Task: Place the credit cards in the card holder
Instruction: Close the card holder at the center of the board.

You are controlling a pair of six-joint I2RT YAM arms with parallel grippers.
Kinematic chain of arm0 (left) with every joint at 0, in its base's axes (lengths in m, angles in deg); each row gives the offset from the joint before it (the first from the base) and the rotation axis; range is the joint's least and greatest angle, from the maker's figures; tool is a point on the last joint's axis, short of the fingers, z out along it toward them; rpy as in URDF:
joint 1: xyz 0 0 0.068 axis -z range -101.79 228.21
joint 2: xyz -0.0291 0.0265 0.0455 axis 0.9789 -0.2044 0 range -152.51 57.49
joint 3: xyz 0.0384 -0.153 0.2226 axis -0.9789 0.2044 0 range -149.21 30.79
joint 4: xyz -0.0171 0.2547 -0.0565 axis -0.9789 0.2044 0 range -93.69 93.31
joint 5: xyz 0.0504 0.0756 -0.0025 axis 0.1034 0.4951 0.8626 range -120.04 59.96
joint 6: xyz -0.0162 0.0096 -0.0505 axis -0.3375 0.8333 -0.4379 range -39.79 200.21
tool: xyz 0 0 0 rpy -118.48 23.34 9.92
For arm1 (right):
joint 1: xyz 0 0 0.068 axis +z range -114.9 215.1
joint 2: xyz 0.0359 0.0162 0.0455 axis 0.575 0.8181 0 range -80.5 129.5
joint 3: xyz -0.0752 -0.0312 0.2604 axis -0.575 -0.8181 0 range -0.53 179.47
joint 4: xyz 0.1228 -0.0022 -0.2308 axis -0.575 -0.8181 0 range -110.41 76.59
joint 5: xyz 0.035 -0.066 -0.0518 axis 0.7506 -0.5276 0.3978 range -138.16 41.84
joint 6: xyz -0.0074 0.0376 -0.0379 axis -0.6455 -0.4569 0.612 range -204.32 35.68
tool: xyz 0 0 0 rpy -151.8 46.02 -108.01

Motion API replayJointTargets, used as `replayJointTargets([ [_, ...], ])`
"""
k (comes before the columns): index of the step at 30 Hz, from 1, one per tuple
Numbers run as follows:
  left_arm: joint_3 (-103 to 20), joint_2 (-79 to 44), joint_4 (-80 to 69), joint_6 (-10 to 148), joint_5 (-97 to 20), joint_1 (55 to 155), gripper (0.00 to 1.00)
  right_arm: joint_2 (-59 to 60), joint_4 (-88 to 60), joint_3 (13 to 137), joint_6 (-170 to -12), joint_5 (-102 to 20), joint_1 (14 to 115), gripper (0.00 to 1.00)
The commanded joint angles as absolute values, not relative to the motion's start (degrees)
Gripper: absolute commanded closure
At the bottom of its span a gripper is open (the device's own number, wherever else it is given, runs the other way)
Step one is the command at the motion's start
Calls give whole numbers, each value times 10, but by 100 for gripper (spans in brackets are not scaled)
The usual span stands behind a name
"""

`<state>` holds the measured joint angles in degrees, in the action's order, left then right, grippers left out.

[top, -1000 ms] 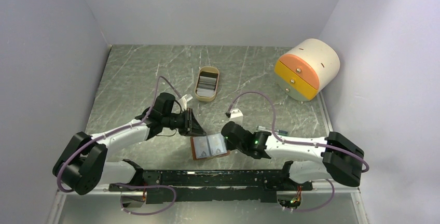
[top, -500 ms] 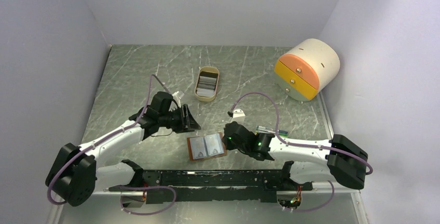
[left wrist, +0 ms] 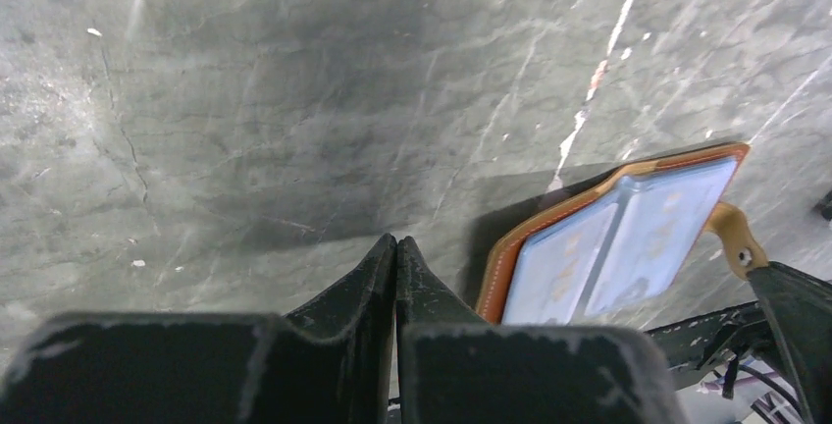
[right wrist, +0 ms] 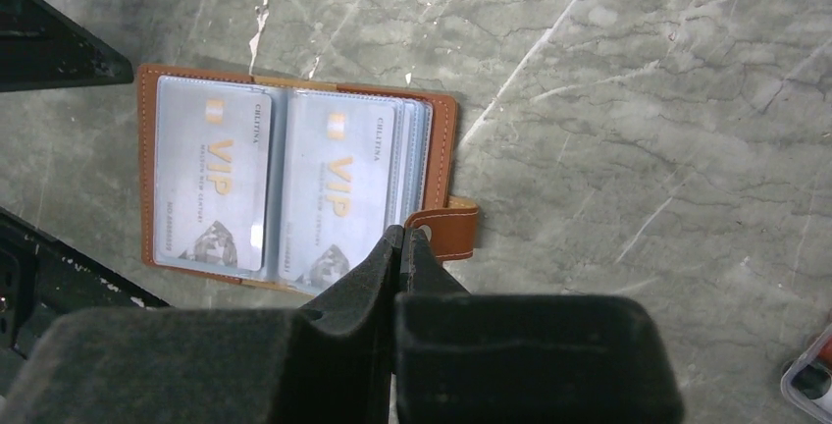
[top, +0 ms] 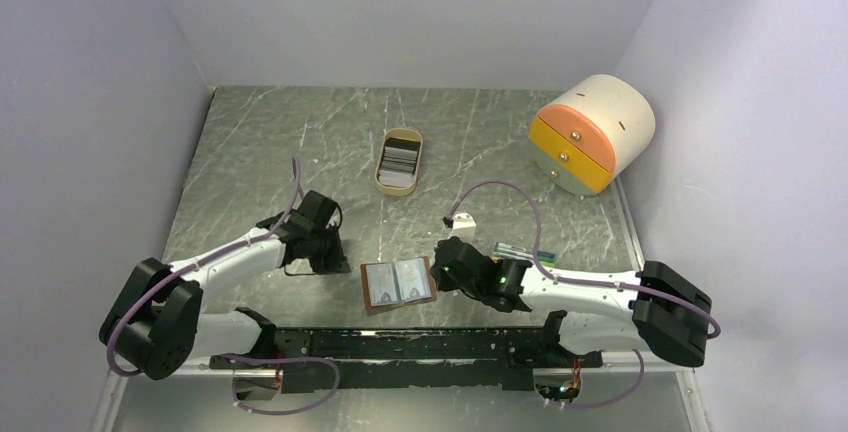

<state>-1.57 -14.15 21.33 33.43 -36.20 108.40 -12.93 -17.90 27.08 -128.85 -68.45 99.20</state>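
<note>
The brown card holder (top: 397, 283) lies open on the table near the front edge. Two grey-white VIP credit cards (right wrist: 211, 184) (right wrist: 338, 188) sit in its clear slots. Its rim (right wrist: 446, 149) and snap strap (right wrist: 453, 231) show in the right wrist view. My right gripper (top: 440, 270) is shut, its tips (right wrist: 407, 235) at the strap on the holder's right edge. My left gripper (top: 330, 252) is shut and empty, its tips (left wrist: 395, 242) low over bare table left of the holder (left wrist: 549, 218).
A beige oval tray (top: 380, 174) at mid table holds a stack of cards (top: 399, 159). A white round drawer box with orange and yellow fronts (top: 590, 132) stands at the back right. Thin pens (top: 520, 250) lie right of the holder. A black rail (top: 400, 342) runs along the front.
My left gripper has drawn back to the left, away from the holder, and lowered. The holder has shifted slightly left. My right gripper stays at its right edge.
</note>
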Motion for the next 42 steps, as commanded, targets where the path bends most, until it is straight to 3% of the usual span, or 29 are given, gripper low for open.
replayJointTargets([
  [1, 3, -142, 169, 346, -391, 1081, 91, -139, -163, 266, -1295, -689, 990, 100],
  [18, 59, -177, -143, 272, -666, 1085, 91, -154, -134, 250, -1313, -685, 990, 100],
  [31, 45, -261, -258, 262, -689, 1134, 81, -181, -135, 234, -1331, -708, 990, 100],
  [42, -2, -330, -260, 291, -677, 1152, 77, -232, -136, 207, -1343, -726, 991, 100],
])
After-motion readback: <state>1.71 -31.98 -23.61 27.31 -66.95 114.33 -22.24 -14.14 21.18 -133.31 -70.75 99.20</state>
